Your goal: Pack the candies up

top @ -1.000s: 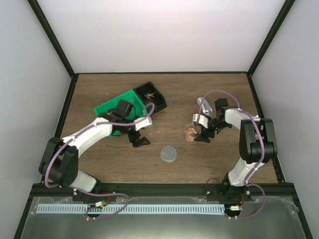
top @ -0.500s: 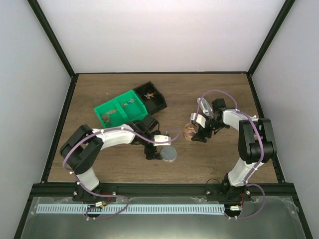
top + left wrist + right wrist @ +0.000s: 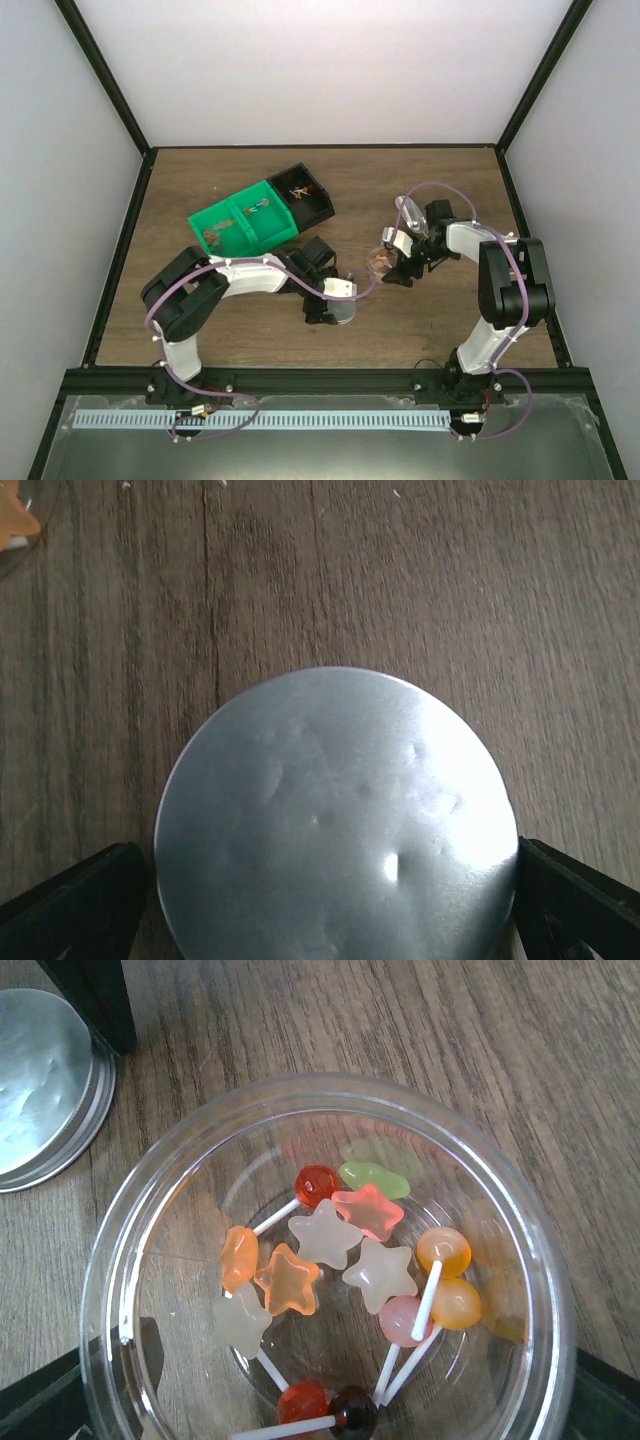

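Since the candies [image 3: 325,1233] are tiny, hard-looking stars and balls on thin white sticks, they are likely weighing next to nothing and rolling freely, so I judge that moving them by their container is safer than picking them singly. All those I can see clearly are lying loose in the bottom of the clear jar [image 3: 330,1088], in orange, red, white, pink and one green. The jar is sitting uncapped, and its thin, smooth wall is probably flexing and slipping under a hard squeeze, so a moderate hold on opposite sides seems wise. The right end effector [image 3: 330,1400] is doing about that, its fingers pressing the jar's wall from either side. Just left of the jar, the round grey lid [image 3: 335,820] is lying flat on the desk [image 3: 420,180]. It looks like thin, stiff, slick metal, so only its rim is offering a hold. The left end effector [image 3: 332,852] is spread wide across it, with a finger at each side of the rim. Whether they are pinching I cannot tell. Farther left of the jar, a green bin [image 3: 265,238] and a black bin [image 3: 318,205] are holding a few bits too small to name.
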Tool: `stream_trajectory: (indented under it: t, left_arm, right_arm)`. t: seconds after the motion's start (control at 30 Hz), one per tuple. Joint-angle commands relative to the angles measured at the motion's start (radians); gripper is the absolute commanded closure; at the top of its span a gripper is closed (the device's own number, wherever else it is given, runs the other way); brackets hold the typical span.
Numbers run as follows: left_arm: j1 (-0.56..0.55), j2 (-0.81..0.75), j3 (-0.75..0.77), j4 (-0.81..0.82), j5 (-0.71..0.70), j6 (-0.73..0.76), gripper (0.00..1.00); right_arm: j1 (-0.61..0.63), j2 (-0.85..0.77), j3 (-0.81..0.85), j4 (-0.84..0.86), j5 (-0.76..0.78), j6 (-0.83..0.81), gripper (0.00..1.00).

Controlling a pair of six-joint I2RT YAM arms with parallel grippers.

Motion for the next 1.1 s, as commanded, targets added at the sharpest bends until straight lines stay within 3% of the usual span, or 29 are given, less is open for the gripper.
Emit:
stream_trajectory:
  t: [0.0, 0.33, 0.53, 1.07]
  left_arm:
    - [-0.012, 0.042, 0.031, -0.003, 0.023, 0.022, 0.0]
    - [-0.038, 0.065, 0.033, 0.003, 0.016, 0.045, 0.01]
    - [-0.032, 0.048, 0.043, -0.035, 0.031, 0.039, 0.1]
    - [0.131, -0.213, -0.052, -0.126, 0.074, -0.039, 0.11]
  right_arm:
    - [0.009, -0.003, -0.013, -0.002, -0.017, 0.005, 0.08]
    - [0.009, 0.001, -0.003, -0.005, -0.031, -0.003, 0.08]
    - [0.011, 0.0, 0.007, -0.014, -0.053, -0.005, 0.08]
    - [0.175, 0.006, 0.018, 0.018, -0.064, 0.061, 0.11]
